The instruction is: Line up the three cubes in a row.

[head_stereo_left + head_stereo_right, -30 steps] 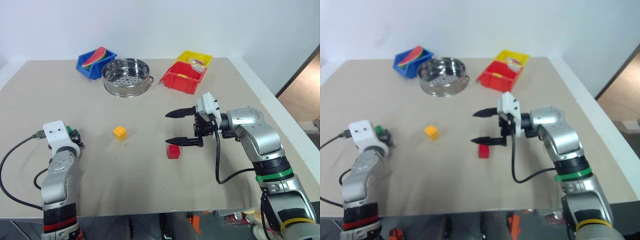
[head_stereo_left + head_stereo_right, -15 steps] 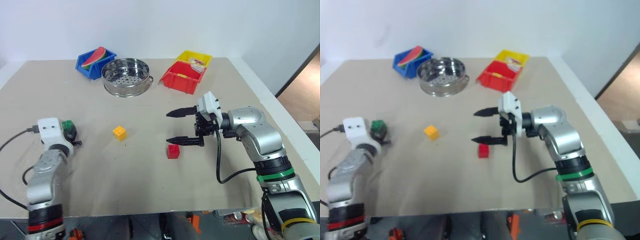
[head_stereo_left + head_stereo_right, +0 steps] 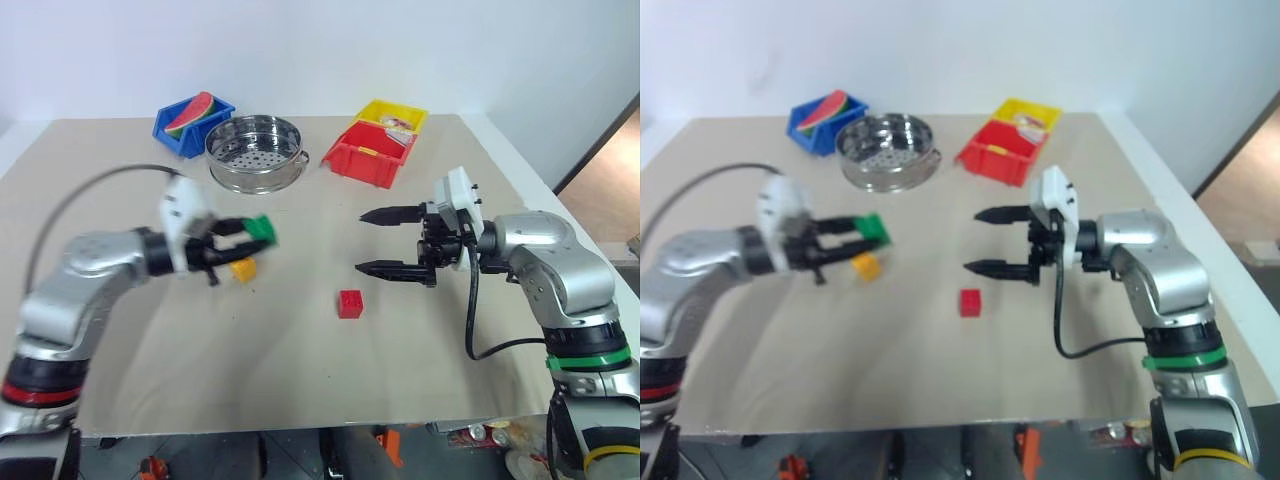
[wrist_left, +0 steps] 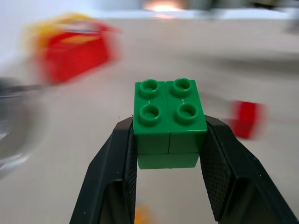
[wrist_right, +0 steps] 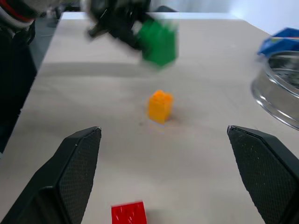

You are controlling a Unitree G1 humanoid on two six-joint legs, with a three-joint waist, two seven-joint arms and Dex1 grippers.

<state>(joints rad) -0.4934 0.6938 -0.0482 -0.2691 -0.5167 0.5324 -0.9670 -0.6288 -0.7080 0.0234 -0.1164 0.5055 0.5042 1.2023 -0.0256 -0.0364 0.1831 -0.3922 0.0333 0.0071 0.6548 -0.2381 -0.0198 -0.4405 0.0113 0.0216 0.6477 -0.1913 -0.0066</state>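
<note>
Left wrist view: green cube (image 4: 169, 122) (four studs)

Silver arms, black cables, green wrist ring, black-fingered tools.

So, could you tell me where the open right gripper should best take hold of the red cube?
Probably from above, closing on two opposite flat side walls of the red cube. It sits upright on the table with bare space all round; the right gripper hangs open nearby.

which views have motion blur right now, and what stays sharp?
Left wrist view: the green studded plastic brick between the black fingers is sharp, background smeared. Right wrist view: that brick is blurred; the yellow-orange brick is slightly blurred too. Left eye view: left gripper slightly blurred.
</note>
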